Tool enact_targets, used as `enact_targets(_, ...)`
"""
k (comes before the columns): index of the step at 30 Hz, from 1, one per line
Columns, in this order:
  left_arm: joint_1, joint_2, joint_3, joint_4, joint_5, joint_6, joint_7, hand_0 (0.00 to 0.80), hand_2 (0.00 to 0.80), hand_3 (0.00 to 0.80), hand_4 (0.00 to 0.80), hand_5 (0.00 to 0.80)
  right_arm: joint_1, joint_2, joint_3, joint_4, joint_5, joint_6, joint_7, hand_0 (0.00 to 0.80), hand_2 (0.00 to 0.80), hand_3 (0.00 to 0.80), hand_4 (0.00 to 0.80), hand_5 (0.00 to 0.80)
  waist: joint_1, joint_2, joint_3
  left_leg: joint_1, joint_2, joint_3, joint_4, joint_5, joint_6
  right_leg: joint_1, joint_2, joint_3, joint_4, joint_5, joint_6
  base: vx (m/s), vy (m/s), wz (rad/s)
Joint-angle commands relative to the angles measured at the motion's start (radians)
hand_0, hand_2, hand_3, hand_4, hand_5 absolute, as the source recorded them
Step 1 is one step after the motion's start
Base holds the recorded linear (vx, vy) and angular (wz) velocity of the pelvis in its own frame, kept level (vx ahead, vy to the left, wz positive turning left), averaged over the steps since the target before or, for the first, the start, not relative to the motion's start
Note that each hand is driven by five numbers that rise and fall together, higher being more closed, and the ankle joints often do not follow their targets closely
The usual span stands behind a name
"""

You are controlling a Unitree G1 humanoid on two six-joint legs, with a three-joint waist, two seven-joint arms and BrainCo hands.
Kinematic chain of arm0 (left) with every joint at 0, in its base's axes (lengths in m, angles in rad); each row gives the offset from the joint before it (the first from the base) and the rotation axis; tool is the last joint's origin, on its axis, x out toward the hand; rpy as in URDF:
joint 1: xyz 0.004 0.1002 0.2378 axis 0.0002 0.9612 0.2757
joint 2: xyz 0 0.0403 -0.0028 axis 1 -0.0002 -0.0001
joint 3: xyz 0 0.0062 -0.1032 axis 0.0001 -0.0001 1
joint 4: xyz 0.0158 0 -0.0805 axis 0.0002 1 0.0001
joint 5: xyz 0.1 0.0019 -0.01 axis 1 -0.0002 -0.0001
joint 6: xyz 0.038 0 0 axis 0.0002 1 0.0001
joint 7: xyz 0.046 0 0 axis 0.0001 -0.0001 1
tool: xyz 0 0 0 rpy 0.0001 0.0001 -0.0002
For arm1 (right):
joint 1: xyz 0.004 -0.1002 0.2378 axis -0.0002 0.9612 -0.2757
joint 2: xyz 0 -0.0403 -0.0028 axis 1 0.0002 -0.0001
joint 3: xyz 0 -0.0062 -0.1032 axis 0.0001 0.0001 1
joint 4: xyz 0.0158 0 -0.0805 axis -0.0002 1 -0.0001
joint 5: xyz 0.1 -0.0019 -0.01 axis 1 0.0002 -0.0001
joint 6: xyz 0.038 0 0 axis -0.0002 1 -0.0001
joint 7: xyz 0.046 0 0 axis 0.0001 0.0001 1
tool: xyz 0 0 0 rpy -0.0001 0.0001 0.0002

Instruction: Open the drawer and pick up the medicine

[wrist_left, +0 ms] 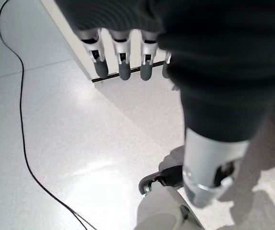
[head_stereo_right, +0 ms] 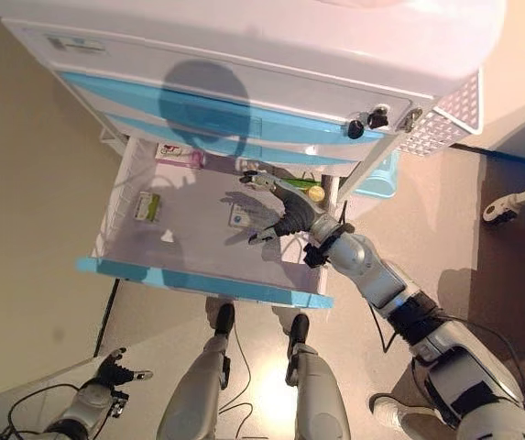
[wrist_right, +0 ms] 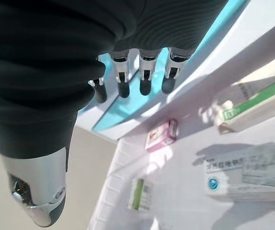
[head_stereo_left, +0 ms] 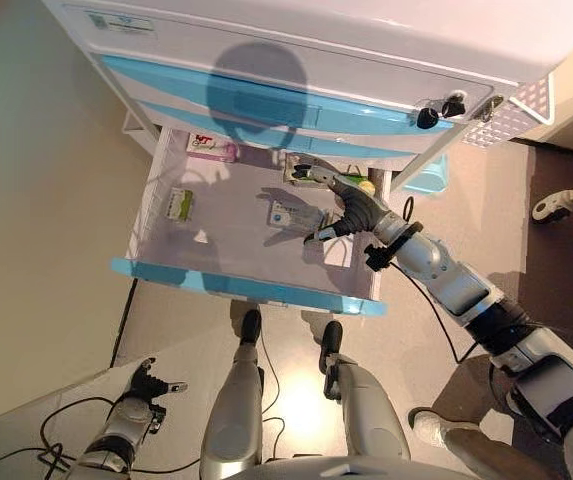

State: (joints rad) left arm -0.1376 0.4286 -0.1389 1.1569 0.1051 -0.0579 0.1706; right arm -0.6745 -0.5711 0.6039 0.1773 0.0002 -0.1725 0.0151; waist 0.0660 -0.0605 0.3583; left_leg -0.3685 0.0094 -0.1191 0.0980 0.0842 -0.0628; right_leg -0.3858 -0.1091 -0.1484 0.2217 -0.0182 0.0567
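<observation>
Left hand (head_stereo_left: 144,386) relaxed low, right hand (head_stereo_left: 338,200) spread over open drawer (head_stereo_left: 249,283), blue-marked box (head_stereo_left: 288,214) beneath

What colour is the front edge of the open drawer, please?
Light blue; the drawer's front edge shows best in the left eye view.

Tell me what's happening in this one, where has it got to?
The drawer of the white and blue cabinet is already pulled open. The right hand is inside it, fingers open, hovering above a white and blue medicine box without holding anything. Other boxes lie nearby: a green and white one and a pink one. The left hand hangs idle, low by the floor.
</observation>
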Motion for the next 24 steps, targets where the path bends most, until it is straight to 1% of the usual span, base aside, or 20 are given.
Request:
enact_targets(1,0.002,0.047,-0.011,0.021,0.04,0.005,0.028,0.0,0.0,0.0,0.0,0.0,-0.048,0.046,0.018,-0.005,-0.034,-0.014,-0.041,0.0,0.0,0.0,0.0,0.0,0.011,-0.042,-0.015,-0.039,-0.062,-0.01,0.08,-0.068,0.054,-0.008,-0.031,0.009,-0.032,0.047,0.056,0.0,0.001,0.03)
enact_targets(11,-0.009,0.051,-0.027,0.028,0.038,0.013,0.04,0.0,0.0,0.0,0.0,0.0,-0.115,0.12,0.056,0.122,-0.096,0.015,-0.071,0.0,0.0,0.0,0.0,0.0,0.024,-0.037,-0.01,-0.055,-0.069,-0.013,0.098,-0.074,0.056,-0.023,-0.031,0.012,-0.014,0.041,0.052,0.0,-0.001,0.01)
enact_targets(19,-0.018,0.056,-0.031,0.027,0.03,0.017,0.048,0.0,0.0,0.0,0.0,0.0,-0.146,0.156,0.069,0.191,-0.12,0.029,-0.083,0.0,0.0,0.0,0.0,0.0,0.029,-0.025,0.0,-0.098,-0.081,-0.016,0.155,-0.089,0.058,-0.054,-0.034,0.018,0.033,0.028,0.047,-0.023,0.007,0.02)
enact_targets(24,-0.019,0.06,-0.034,0.032,0.031,0.018,0.05,0.0,0.0,0.0,0.0,0.0,-0.153,0.17,0.07,0.241,-0.132,0.039,-0.088,0.0,0.0,0.0,0.0,0.0,0.031,-0.022,0.0,-0.115,-0.084,-0.02,0.163,-0.089,0.059,-0.07,-0.033,0.015,0.042,0.027,0.046,-0.02,-0.001,0.0)
